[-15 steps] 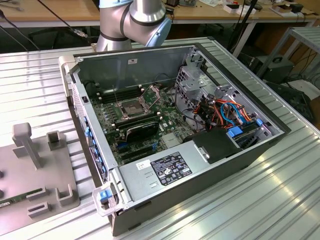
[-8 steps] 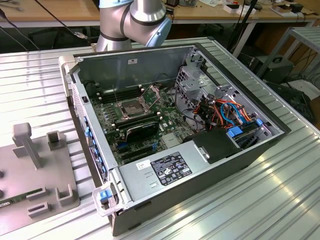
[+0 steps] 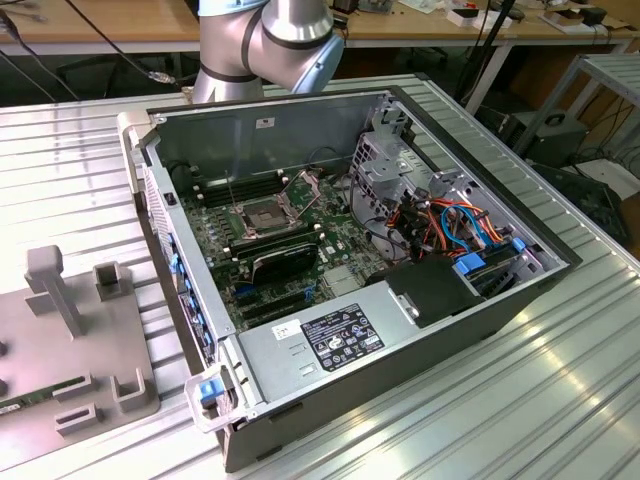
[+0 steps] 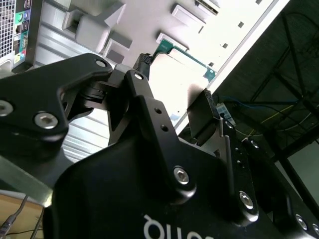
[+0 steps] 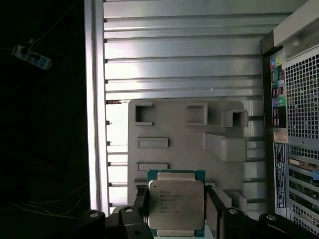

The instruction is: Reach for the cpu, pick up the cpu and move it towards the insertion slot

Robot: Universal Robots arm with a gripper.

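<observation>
**Chip between the fingers over the gray holder; socket not yet reached**

Open computer case point(image 3: 440, 330) fills the centre of the exterior view, lying on the ribbed metal table point(image 3: 560, 400). The arm point(image 3: 265, 45) shows at the top centre of that frame, above the case's back wall.

Gray holder plate point(image 5: 187, 144) sits mid-frame in the first wrist view; in the exterior view it is at the lower left, outside the case. Case's rear panel with ports runs down the right edge of the first wrist view.

Insertion slot point(image 3: 262, 218) sits centre-left in the exterior view, on the green board inside the case: silver frame, dark middle, bracket tipped up. Nothing seated in it as far as I can see.

Gripper point(image 5: 175, 211) is at the bottom centre of the first wrist view, one dark finger on each side of the cpu point(image 5: 176, 204). Fingers look closed against the chip's edges, so I read it as grasped. In the second wrist view the same pale chip with its green rim appears between the finger tips, upper centre.

Progress, judged: reach done, grip made. Chip is over the holder plate, well apart from the socket. It has lifted clear of the plate. The carry to the socket remains.
</observation>
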